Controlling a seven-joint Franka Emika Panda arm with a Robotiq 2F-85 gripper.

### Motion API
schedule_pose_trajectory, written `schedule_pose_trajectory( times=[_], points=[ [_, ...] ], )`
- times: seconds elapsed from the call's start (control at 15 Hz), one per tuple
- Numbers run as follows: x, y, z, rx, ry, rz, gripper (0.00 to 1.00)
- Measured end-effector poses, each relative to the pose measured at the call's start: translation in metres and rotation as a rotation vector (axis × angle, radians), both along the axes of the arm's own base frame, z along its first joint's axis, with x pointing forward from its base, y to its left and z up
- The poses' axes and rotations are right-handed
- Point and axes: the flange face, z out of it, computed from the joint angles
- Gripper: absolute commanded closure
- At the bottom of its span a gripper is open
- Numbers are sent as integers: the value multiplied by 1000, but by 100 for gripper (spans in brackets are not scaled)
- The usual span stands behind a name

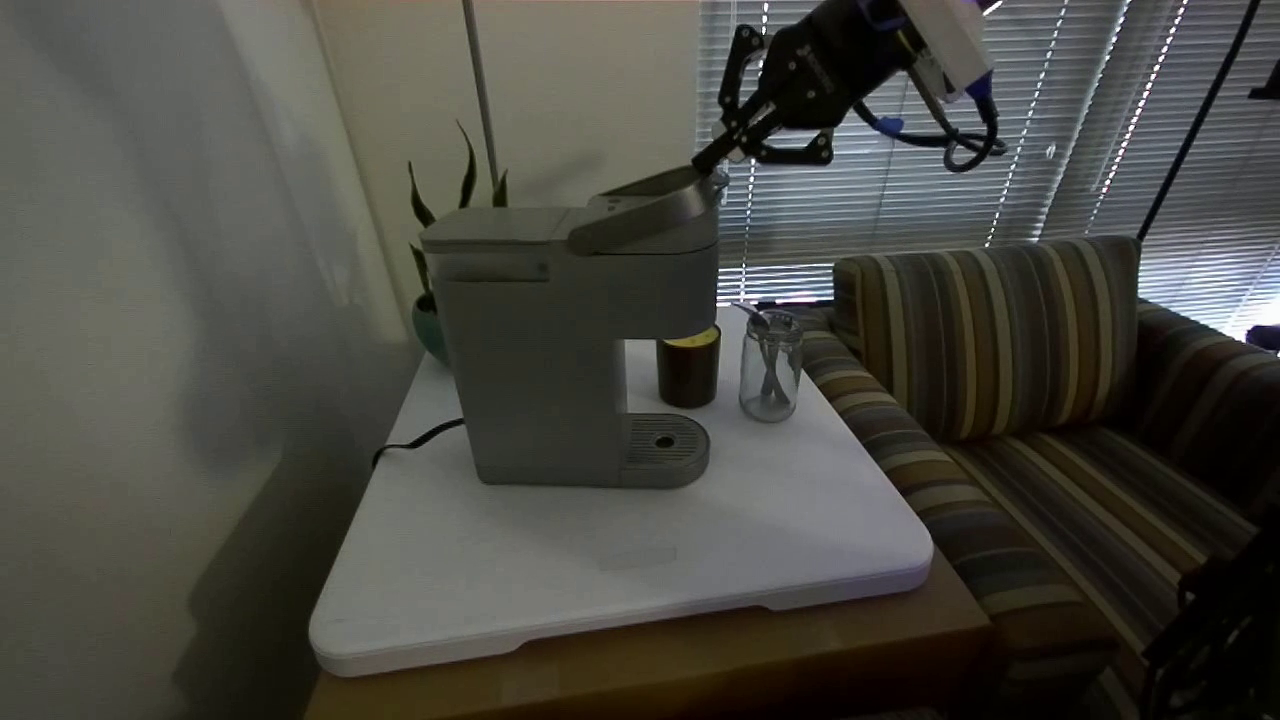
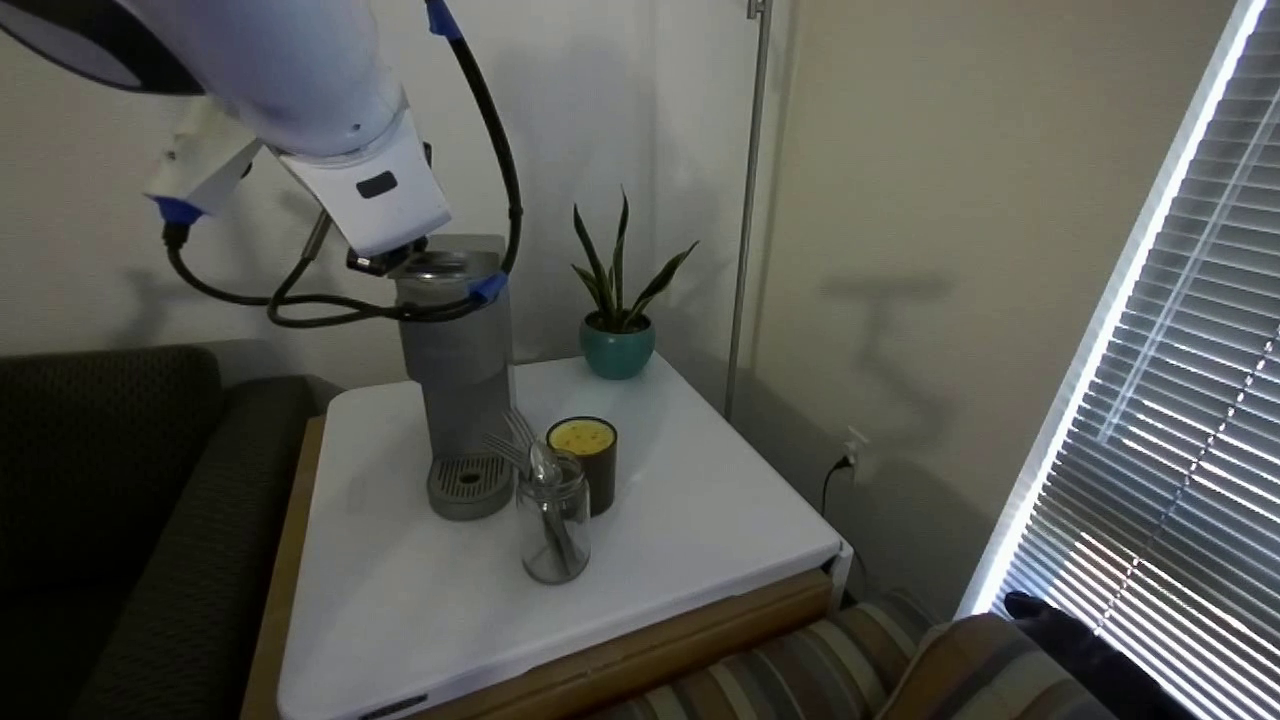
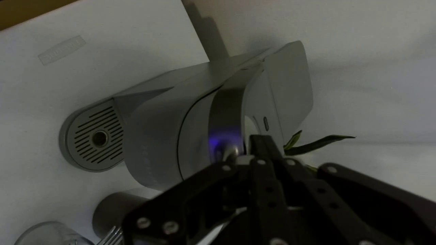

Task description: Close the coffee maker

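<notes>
The boxy grey coffee maker (image 1: pixel 540 380) stands upright on the white table, also in an exterior view (image 2: pixel 462 400) and the wrist view (image 3: pixel 153 146). Its top lid (image 1: pixel 645 212) has a curved handle band (image 3: pixel 226 112) that slopes upward toward the front. The lid's front edge looks a little raised. My gripper (image 1: pixel 706 162) points down at the lid's front from above; its tips overlap the lid's inner side of the band in the wrist view (image 3: pixel 261 139). The fingers are together with nothing seen between them. Contact is hard to tell. In an exterior view the arm hides the fingers.
A dark cup with yellow top (image 2: pixel 583 450) and a clear glass jar of cutlery (image 2: pixel 555 530) stand beside the coffee maker. A plant in a teal pot (image 2: pixel 617 350) is behind. A striped sofa (image 1: pixel 985 340) adjoins the white table (image 1: pixel 600 560). A wall is close by.
</notes>
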Motion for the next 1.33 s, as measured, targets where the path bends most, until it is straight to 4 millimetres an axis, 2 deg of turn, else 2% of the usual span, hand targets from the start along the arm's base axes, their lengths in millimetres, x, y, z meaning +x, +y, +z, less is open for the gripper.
schedule_pose_trajectory(
  times=[1.07,1.33],
  points=[
    [-16,0,-25,96,-44,-103,100],
    [-18,-1,-46,101,-14,-118,100]
  ],
)
